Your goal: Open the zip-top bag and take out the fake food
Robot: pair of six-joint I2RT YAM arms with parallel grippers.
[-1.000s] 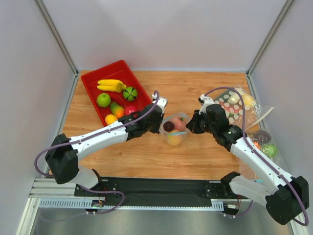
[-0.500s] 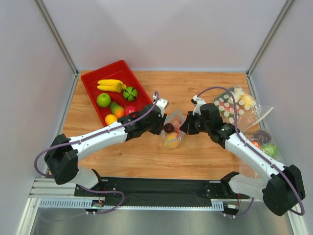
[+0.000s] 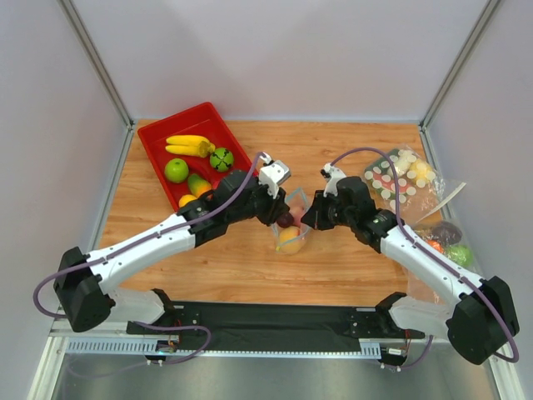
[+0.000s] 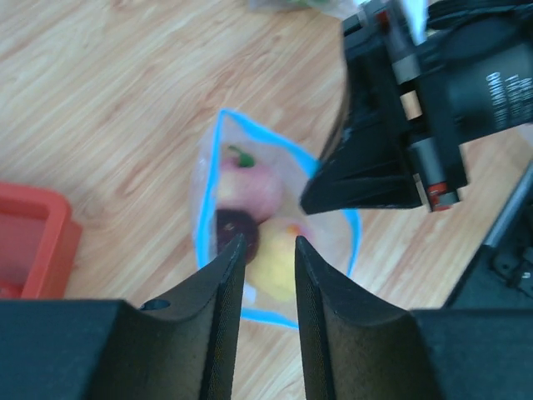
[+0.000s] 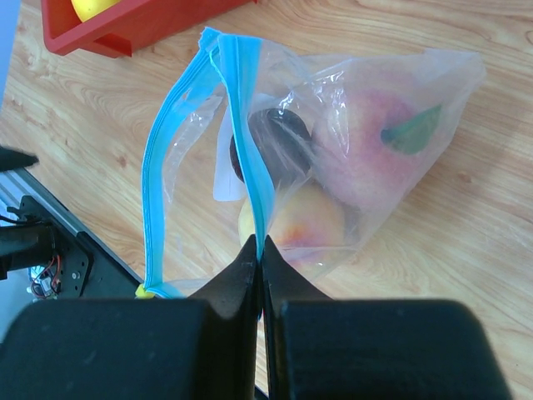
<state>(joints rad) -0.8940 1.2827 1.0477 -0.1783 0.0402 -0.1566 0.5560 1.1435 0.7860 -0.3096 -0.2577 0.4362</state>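
Observation:
The zip-top bag (image 3: 291,223) stands mid-table with its blue zip strip (image 5: 250,142) parted. My right gripper (image 5: 259,243) is shut on one side of the strip and shows in the top view (image 3: 310,218) at the bag's right. My left gripper (image 4: 268,242) is open and empty, just above the bag's mouth, at its left in the top view (image 3: 279,208). Inside the bag are the pink-red fruit (image 5: 375,142), the dark purple fruit (image 5: 279,137) and the yellow-orange fruit (image 5: 300,221). The left wrist view shows them through the open mouth: pink-red (image 4: 250,187), purple (image 4: 231,227), yellow-orange (image 4: 279,262).
A red tray (image 3: 156,143) at the back left holds bananas (image 3: 188,145), a green apple (image 3: 176,170) and other fruit. A bigger crinkly bag with white discs (image 3: 400,179) and more items (image 3: 450,242) lie at the right edge.
Both grippers moved toward each other, squeezing the bag narrower. My left arm then rose, and its gripper now hovers open over the bag's mouth. My right gripper keeps its hold.

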